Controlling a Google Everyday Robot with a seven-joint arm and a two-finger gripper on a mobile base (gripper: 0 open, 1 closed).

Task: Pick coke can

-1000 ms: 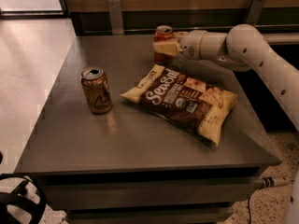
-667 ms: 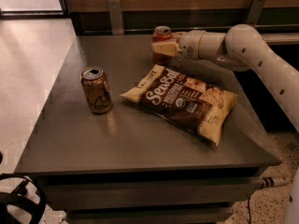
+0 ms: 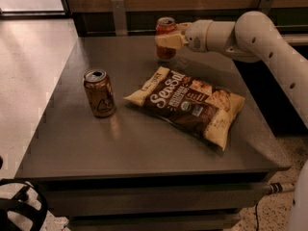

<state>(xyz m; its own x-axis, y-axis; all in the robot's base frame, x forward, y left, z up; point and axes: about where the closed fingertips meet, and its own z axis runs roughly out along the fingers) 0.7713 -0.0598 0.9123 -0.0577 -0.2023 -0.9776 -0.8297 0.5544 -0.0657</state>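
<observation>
Gripper (image 3: pixel 167 39) is at the far edge of the table (image 3: pixel 120 148), right of centre, and it's clamped on the coke can (image 3: pixel 166 28). I see one beige finger (image 3: pixel 169 41) running across the front of the can about mid-height; the other finger is hidden behind it. The can is upright with its silver top facing up, and red body shows above and below the finger. Its base is just off the tabletop; there's a dim reflection right underneath.

The arm (image 3: pixel 255 37) comes in from the right, roughly level, with its white wrist just beside the can.

Other stuff on the table:
- gold-brown can (image 3: pixel 99 93), upright, left-centre, well apart from the coke can and the gripper
- chip bag (image 3: pixel 188 105), lying flat in the middle at a diagonal. Its top-left corner points toward the gold-brown can but doesn't touch it. The upper edge is near the coke can, with a gap between them.

A dark wall panel (image 3: pixel 96 20) sits behind the table, and there's pale floor (image 3: pixel 29 57) to the left.
</observation>
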